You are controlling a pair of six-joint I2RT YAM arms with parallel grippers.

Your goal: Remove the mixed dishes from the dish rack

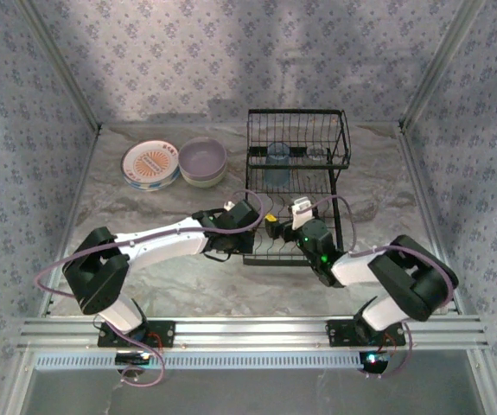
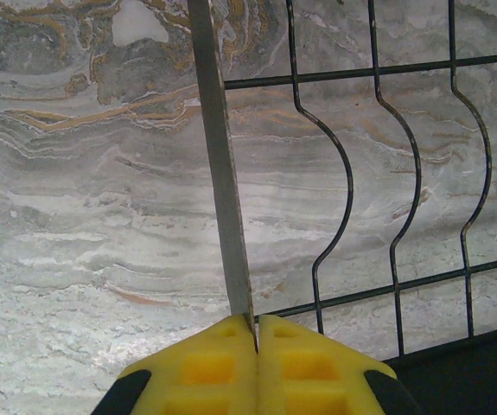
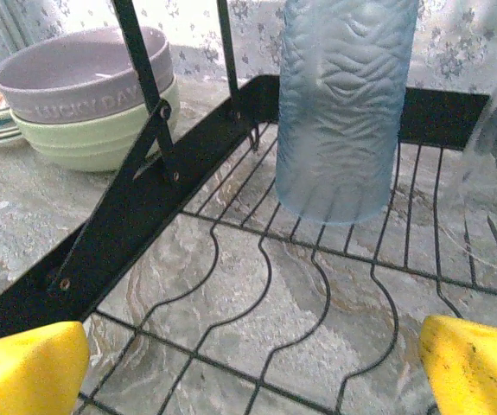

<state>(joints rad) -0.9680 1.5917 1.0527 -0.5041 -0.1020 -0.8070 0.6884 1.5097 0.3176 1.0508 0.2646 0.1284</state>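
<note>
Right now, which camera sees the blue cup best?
The right wrist camera: the blue cup is close and big, wavy pattern clear, top cut off. The top camera has it small inside the dish rack. The left wrist camera faces rack wires and table.

Lab-type robot test booth: alu frame rail [image 1: 257, 329], wallpapered panel walls [image 1: 231, 52], faux-marble tabletop [image 1: 136, 216].

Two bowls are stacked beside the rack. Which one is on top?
The lavender bowl, with lettering on its side, is on top. The pale yellow-green bowl sits beneath it.
</note>
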